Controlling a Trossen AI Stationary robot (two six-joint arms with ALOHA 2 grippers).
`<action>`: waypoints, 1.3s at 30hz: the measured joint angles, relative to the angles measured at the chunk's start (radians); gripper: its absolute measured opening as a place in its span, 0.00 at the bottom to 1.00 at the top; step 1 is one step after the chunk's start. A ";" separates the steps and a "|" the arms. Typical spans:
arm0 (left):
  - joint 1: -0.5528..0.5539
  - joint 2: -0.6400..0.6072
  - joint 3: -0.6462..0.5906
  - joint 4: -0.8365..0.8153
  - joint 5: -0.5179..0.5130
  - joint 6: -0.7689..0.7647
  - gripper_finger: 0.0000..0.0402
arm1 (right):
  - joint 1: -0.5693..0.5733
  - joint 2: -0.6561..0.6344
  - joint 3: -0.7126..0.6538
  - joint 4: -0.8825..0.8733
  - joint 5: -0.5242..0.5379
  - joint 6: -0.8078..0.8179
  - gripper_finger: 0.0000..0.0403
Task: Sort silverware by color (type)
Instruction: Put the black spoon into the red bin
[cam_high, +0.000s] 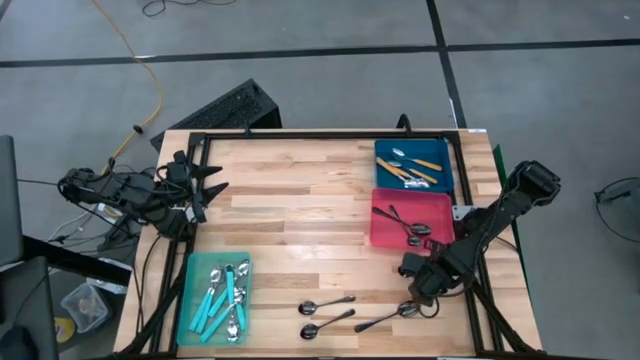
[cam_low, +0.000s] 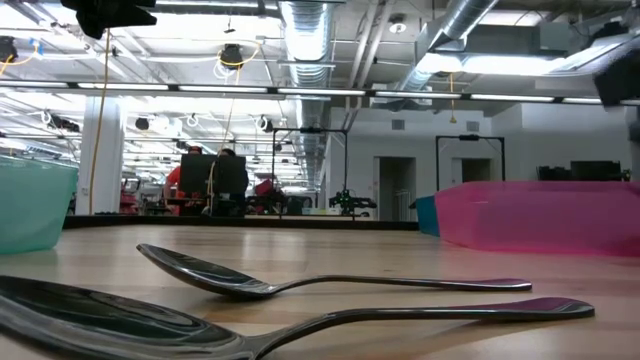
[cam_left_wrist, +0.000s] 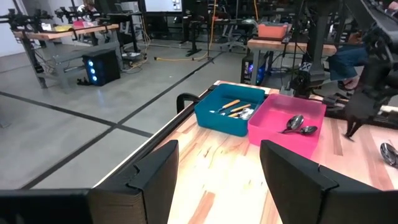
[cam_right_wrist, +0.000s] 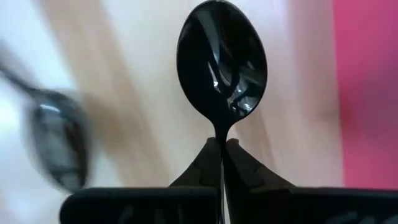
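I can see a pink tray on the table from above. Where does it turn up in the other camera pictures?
High view: pink tray at right, below the blue tray.
Low view: right side, far across the table.
Left wrist view: centre right, touching the blue tray.
Right wrist view: pink strip at the right edge.
Shared landmark: the blue tray.

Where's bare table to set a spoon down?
Widest free patch: the middle, between left gripper, teal tray and pink tray. Crowded: front edge, where dark spoons lie beside the right gripper, shut on one.
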 joint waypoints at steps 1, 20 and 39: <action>0.000 0.000 0.000 0.000 0.000 0.000 0.53 | -0.007 -0.003 0.013 0.000 0.015 -0.006 0.05; 0.000 0.000 0.000 0.003 -0.001 -0.001 0.53 | -0.228 -0.202 0.283 -0.119 0.586 -0.504 0.05; 0.000 0.000 0.000 -0.006 -0.003 -0.002 0.53 | -0.566 -0.214 0.096 -0.354 0.386 -0.618 0.07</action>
